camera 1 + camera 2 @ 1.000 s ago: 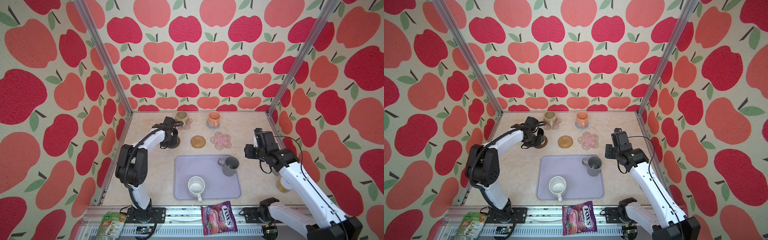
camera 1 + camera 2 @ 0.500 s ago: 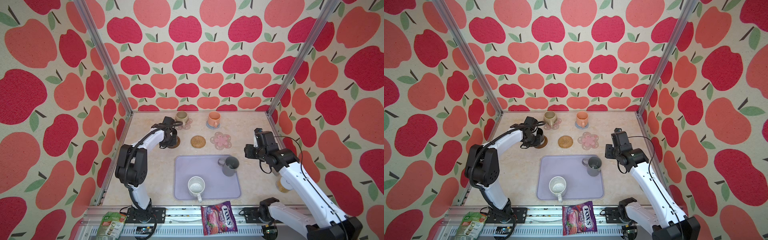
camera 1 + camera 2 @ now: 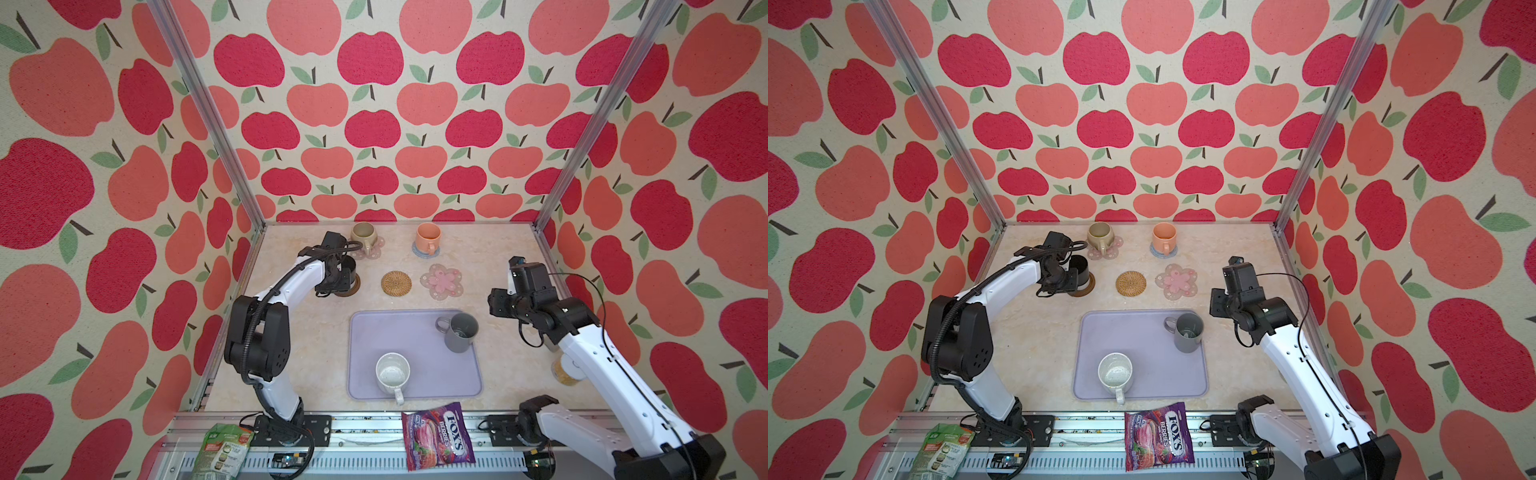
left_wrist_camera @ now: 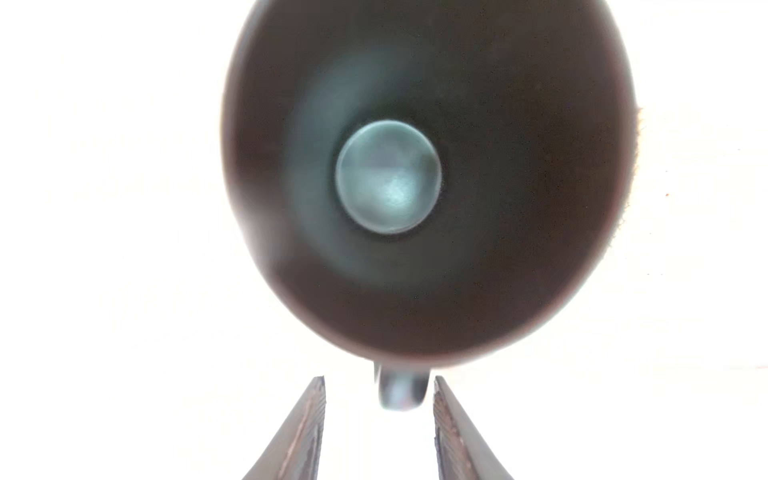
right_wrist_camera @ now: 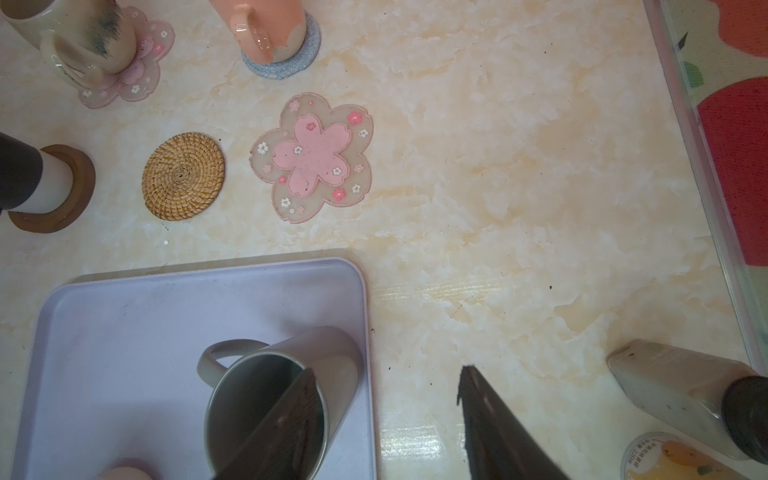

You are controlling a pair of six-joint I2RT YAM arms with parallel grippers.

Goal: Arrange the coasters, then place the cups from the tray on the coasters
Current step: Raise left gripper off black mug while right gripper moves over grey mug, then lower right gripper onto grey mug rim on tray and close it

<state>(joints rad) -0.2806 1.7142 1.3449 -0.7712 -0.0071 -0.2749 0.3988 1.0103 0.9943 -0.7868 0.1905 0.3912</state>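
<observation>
The black cup stands on the dark brown coaster. My left gripper is open, with the cup's handle loose between its fingers. The beige cup sits on a pink flower coaster, and the orange cup on the grey-blue coaster. The rattan coaster and the other pink flower coaster are bare. On the lavender tray stand the grey cup and the speckled white cup. My right gripper hangs open above the tray's right edge, beside the grey cup.
A candy bag and a green packet lie on the front rail. A jar and a pale bottle sit by the right wall under the right arm. Apple-print walls close in three sides.
My left gripper's jaws have opened off the black cup's handle, leaving the cup on the brown coaster. The right arm has not moved.
</observation>
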